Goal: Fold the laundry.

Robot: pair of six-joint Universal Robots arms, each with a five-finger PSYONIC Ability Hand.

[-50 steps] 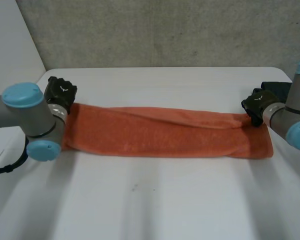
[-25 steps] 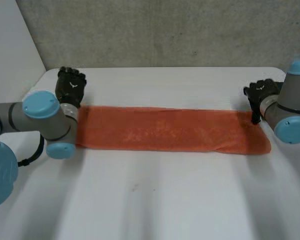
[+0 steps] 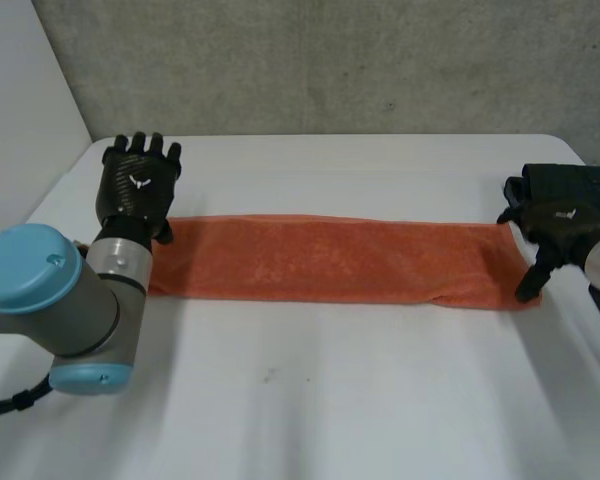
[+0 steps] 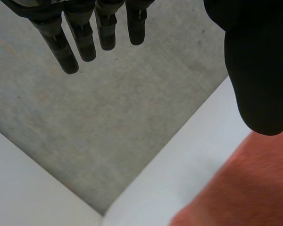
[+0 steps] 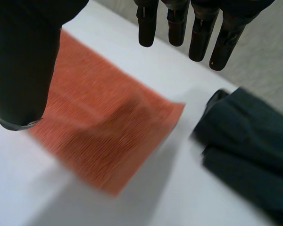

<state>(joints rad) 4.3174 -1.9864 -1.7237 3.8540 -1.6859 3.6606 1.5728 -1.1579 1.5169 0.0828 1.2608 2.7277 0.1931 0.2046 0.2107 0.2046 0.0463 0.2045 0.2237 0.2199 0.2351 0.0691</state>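
Across bench (image 3: pixel 310 400), 9 to 3 o'clock, orange towel (image 3: pixel 330 262) lies flat, long strip. Left robot hand (image 3: pixel 135 188) and right robot hand (image 3: pixel 558 215) at its ends, fingers straight, empty; likely poised for next fold.

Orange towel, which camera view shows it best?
The head view: the orange towel lies there whole, a long strip on the table. The left wrist view catches one corner; the right wrist view one end, beside a dark garment.
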